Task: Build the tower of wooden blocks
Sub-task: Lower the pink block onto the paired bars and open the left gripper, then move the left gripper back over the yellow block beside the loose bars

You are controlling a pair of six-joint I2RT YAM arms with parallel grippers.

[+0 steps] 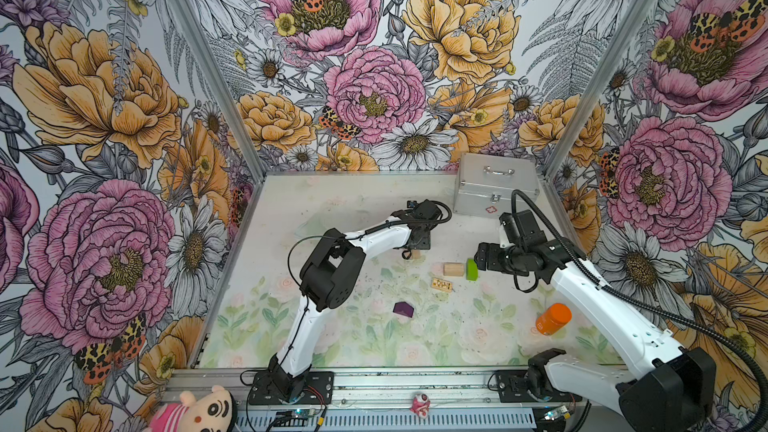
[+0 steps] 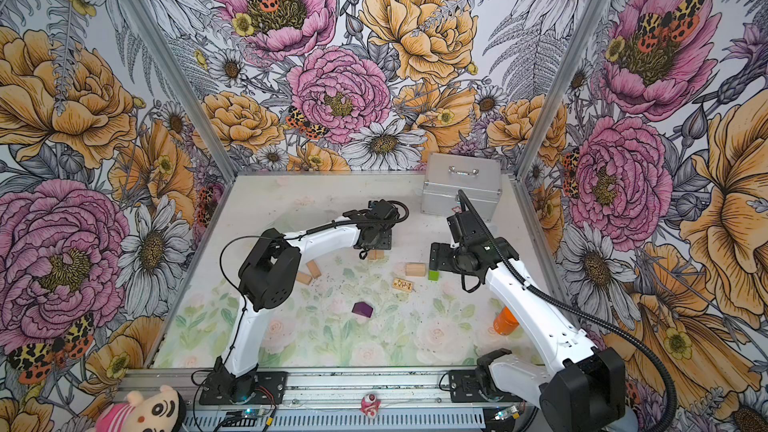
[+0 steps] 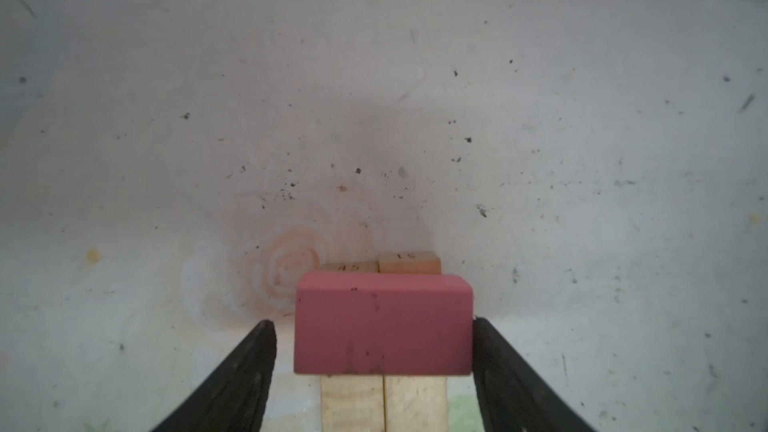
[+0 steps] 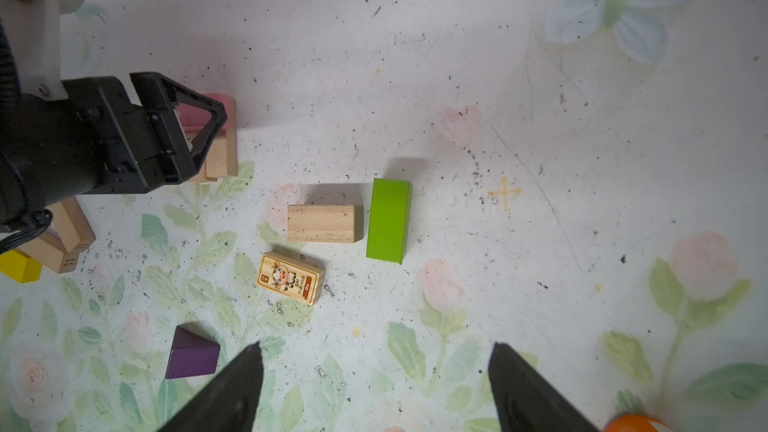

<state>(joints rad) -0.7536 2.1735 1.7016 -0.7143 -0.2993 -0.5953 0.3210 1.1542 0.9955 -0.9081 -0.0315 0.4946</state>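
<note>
Far left first: loose tan planks [image 2: 312,269] and a yellow block [image 4: 18,268] lie on the worktop [image 1: 332,209] by your left arm's elbow. Next comes the tower [image 4: 222,151]. A pink block [image 3: 384,326] sits crosswise on two base planks [image 3: 353,401] laid side by side. Your left claw [image 3: 372,321] straddles the pink block with jaws parted. There is clear daylight at one finger, and the other at most brushes the end face (so no squeeze on it).

Moving right, the purple house block [image 1: 403,309] lies alone toward the front. Then come a printed tile [image 1: 441,283], a plain tan block [image 1: 453,269] and the green block [image 1: 471,269] just beside it. Your right claw [image 4: 374,347] is close to these, wide open and empty.

I'd judge every block light and rigid, though the painted faces look slick. Take the green one across its narrow width, on the long flat sides, mid-length. The purple one wants its two flat parallel faces, never the roof slopes. The tower is narrow, so a nudge could topple it.
</note>
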